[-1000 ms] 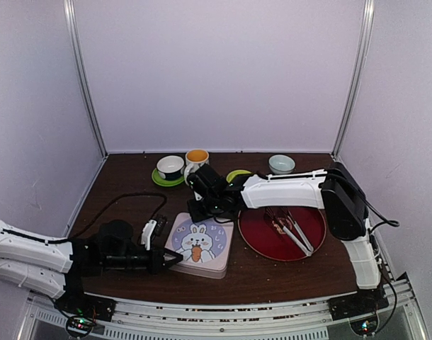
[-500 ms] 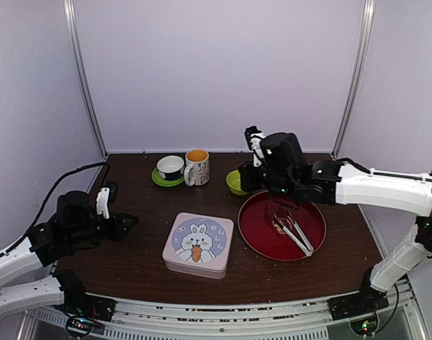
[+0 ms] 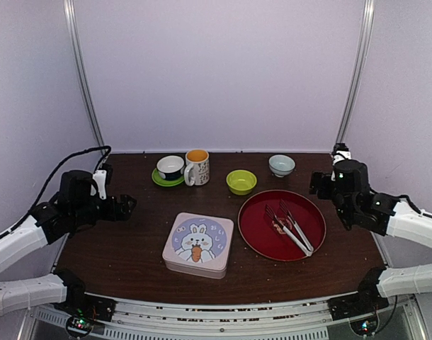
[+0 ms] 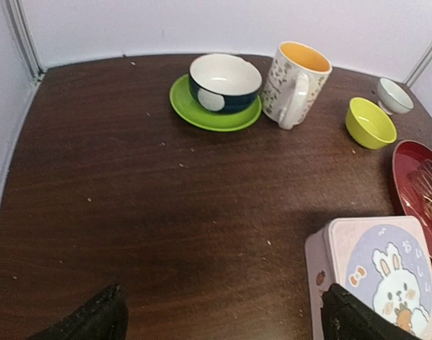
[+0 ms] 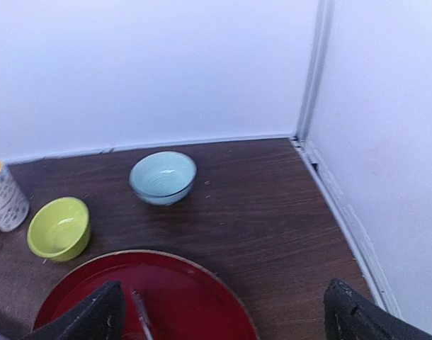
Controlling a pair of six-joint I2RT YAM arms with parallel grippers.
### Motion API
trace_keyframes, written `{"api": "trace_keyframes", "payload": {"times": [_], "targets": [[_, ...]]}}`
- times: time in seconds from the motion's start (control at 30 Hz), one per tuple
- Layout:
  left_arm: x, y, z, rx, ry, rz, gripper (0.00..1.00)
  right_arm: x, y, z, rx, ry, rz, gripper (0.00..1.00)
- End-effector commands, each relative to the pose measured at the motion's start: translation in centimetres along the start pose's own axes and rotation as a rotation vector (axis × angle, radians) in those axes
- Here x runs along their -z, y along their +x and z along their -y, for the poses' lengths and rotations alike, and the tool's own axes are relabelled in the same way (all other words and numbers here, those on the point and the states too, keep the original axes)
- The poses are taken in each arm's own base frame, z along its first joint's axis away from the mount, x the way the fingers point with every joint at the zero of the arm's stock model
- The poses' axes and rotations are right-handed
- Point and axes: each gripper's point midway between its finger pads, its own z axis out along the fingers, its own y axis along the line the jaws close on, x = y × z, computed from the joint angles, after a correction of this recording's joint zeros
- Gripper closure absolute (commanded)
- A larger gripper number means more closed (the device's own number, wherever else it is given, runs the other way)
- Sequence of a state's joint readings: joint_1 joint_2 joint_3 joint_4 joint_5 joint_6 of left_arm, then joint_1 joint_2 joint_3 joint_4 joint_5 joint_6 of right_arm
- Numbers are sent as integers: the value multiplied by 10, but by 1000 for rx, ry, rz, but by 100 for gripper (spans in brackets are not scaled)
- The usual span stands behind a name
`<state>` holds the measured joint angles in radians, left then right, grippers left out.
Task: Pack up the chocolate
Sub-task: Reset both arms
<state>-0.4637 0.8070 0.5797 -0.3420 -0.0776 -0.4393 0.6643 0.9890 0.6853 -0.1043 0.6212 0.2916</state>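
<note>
No chocolate shows in any view. A closed pink tin (image 3: 198,244) with a rabbit on its lid sits at the table's front middle, and its corner shows in the left wrist view (image 4: 375,280). My left gripper (image 3: 126,206) hovers left of the tin, open and empty (image 4: 226,319). Over the table's right side, beside the red plate (image 3: 258,234), my right gripper (image 3: 316,184) is also open with nothing between its fingers (image 5: 226,312). Metal tongs (image 3: 294,228) lie on the plate (image 5: 180,297).
Along the back stand a dark bowl on a green saucer (image 3: 171,168), a patterned mug (image 3: 197,166), a lime bowl (image 3: 241,181) and a pale blue bowl (image 3: 281,164). Walls close the table at the left, back and right.
Both arms have drawn back from the tin, the left to the left side and the right to the right side. Both grippers have gone from shut to open.
</note>
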Motion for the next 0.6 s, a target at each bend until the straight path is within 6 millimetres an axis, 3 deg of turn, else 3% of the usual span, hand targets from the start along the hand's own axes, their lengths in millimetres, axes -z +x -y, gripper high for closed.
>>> {"api": "trace_keyframes", "payload": {"times": [0.0, 0.1, 0.23, 0.33, 0.57], "targets": [[4, -49, -29, -96, -199, 166, 2, 4, -2, 72, -56, 290, 123, 0], [10, -63, -69, -104, -366, 209, 2, 4, 4, 84, -17, 314, 198, 0], [13, -75, -103, -122, -484, 326, 2, -1, 14, 94, -5, 247, 232, 0], [9, -78, -115, -185, -540, 400, 2, -11, 23, 98, 7, 195, 252, 2], [-13, -69, -147, -228, -559, 429, 2, -46, 44, 80, 88, 38, 200, 5]]}}
